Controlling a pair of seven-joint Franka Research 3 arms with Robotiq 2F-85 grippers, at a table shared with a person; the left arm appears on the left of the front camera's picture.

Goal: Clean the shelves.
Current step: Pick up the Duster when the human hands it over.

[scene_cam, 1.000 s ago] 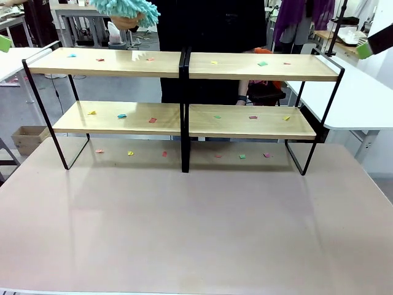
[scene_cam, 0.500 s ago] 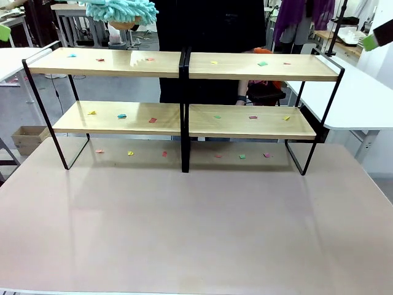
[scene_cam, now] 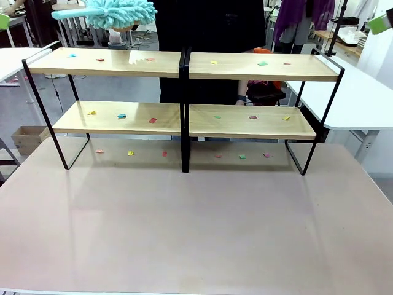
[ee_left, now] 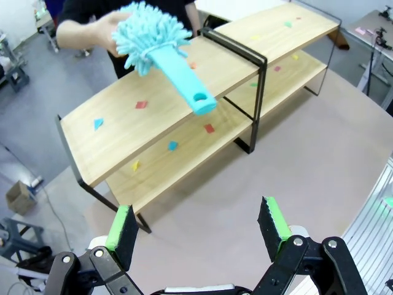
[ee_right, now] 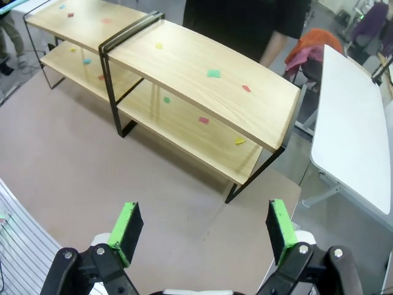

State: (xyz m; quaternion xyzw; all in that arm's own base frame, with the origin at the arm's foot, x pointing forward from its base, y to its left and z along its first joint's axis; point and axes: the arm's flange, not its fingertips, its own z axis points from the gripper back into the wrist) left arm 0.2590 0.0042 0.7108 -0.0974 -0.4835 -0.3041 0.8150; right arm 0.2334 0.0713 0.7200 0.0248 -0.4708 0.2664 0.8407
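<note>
As scraps [scene_cam: 121, 115] litter shelves [scene_cam: 239, 67] (both tiers), duster [scene_cam: 123, 12] hovers.

The floor [scene_cam: 123, 88] is grey. A white table [scene_cam: 359, 101] stands at the right, a cardboard box [scene_cam: 27, 139] on the floor at left.

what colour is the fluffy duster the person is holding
The fluffy duster is turquoise, handle too; clearest in left wrist view.

shelves [scene_cam: 184, 64] | two joined two-tier racks, light-wood boards, black frames | upright on far tabletop | coloured scraps scattered on boards
</note>
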